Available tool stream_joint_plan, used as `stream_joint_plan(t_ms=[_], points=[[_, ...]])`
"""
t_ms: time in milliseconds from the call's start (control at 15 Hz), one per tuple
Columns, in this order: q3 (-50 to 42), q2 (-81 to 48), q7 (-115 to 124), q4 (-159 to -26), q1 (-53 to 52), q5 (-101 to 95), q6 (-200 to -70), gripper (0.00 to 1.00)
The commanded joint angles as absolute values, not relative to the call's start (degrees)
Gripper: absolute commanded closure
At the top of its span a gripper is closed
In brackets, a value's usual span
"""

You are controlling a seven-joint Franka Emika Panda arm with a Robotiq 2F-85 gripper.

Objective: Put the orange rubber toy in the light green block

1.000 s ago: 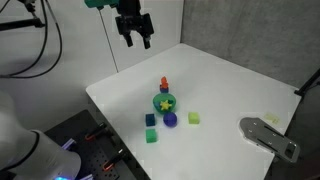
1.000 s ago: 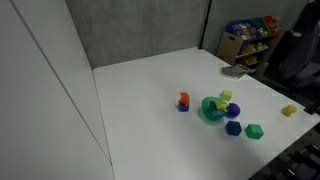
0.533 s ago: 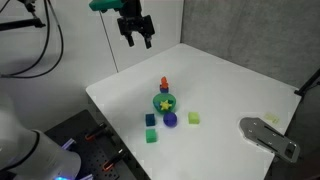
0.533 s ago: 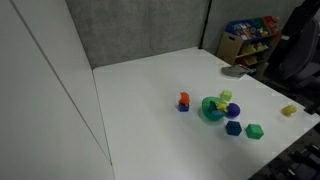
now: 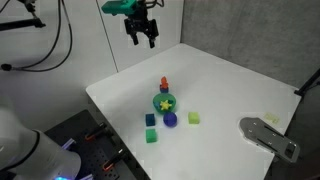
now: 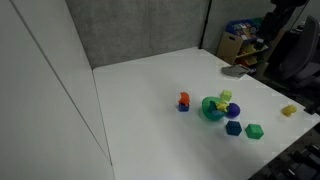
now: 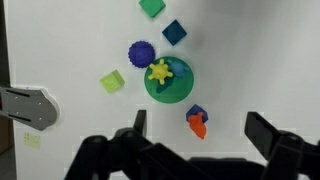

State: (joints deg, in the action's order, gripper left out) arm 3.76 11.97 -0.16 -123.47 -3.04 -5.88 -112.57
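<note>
The orange rubber toy [image 5: 164, 84] stands upright on a small blue base, just behind the green round piece with a yellow star [image 5: 164, 102]. It also shows in the other exterior view [image 6: 184, 99] and in the wrist view [image 7: 197, 126]. The light green block [image 5: 194, 118] lies on the white table beside a purple ball [image 5: 170, 119]; it also shows in the wrist view [image 7: 112, 81] and in an exterior view [image 6: 227, 96]. My gripper [image 5: 143, 38] is open and empty, high above the table and the toys. In the wrist view its fingers [image 7: 198, 122] frame the toy far below.
A dark blue cube [image 5: 151, 119] and a saturated green cube [image 5: 152, 135] lie near the front of the cluster. A grey flat object [image 5: 268, 137] lies at the table's edge. The white table [image 5: 230, 80] ends close to the toys. Shelves with clutter [image 6: 245, 40] stand beyond.
My gripper has moved a little to the right high above the toys on the table, still open. The toys have not moved.
</note>
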Motion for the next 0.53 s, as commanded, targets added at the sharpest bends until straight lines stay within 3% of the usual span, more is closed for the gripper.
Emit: stream_joint_plan(t_ms=[0,467], points=[[4.3,5.6,2.0,-117.5,-3.4,-4.6,-112.8,0.00],[4.9,-4.3,3.7,-112.8,-4.6,-3.9,-118.7,0.00]])
